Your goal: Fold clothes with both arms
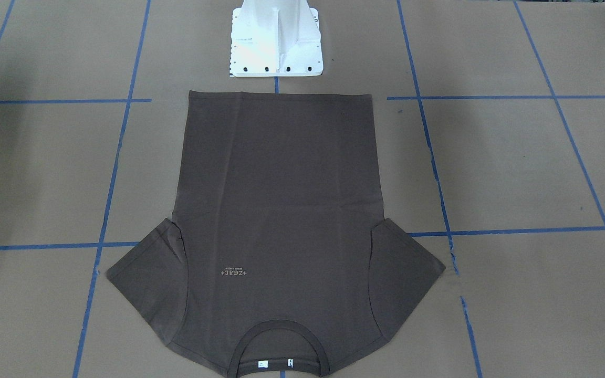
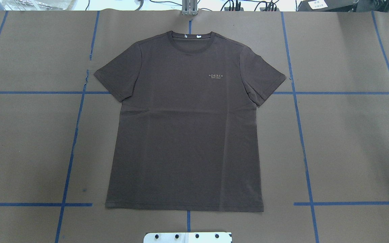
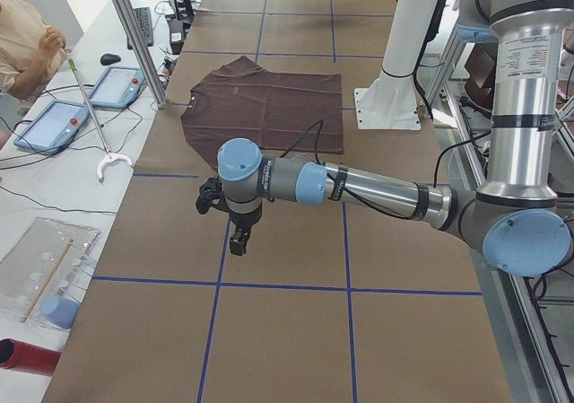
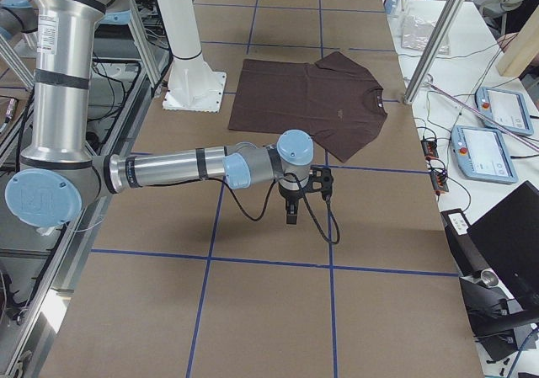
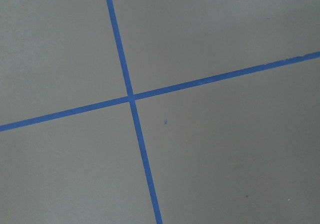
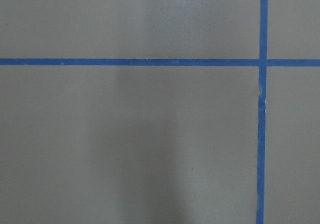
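Observation:
The dark brown T-shirt (image 2: 184,128) lies flat and face up in the middle of the table, sleeves spread, with its collar (image 2: 189,37) at the far edge from the robot's base; it also shows as the T-shirt (image 1: 276,210). My left gripper (image 3: 238,237) hangs over bare brown paper, well to the side of the shirt (image 3: 269,107). On the other side my right gripper (image 4: 291,214) hovers above the paper, also apart from the shirt (image 4: 307,100). Both show only in the side views, so I cannot tell open from shut. Both wrist views hold only paper and blue tape.
Blue tape lines (image 2: 76,135) grid the brown paper. The white pedestal base (image 1: 276,42) stands just behind the shirt's hem. A metal post (image 3: 134,35) and tablets (image 3: 54,125) flank the table's far edge, where a person (image 3: 22,44) sits.

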Available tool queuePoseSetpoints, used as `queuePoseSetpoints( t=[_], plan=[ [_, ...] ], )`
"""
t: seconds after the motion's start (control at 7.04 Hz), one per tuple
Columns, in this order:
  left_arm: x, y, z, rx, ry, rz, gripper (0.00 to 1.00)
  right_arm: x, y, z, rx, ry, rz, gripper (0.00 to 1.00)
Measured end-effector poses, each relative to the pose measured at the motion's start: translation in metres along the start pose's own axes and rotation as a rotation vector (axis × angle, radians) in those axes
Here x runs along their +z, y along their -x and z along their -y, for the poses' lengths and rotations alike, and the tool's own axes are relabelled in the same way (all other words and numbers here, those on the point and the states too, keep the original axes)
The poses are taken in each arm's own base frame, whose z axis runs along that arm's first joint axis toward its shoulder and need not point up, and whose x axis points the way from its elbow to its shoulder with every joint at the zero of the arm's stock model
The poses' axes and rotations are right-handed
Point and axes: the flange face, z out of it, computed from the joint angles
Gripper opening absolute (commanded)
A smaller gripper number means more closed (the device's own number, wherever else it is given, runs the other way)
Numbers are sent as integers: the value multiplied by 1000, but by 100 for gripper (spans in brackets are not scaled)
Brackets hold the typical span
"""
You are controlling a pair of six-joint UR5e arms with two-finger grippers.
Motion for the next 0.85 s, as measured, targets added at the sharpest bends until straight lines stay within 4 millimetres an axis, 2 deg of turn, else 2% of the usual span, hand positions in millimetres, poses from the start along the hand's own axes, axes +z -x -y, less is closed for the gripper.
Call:
queuePoseSetpoints(
  t=[0.85],
  plan=[
    [-7,-9,0,11,-17,-10,100,-3,6,5,-20,-12,-1,100]
  ],
)
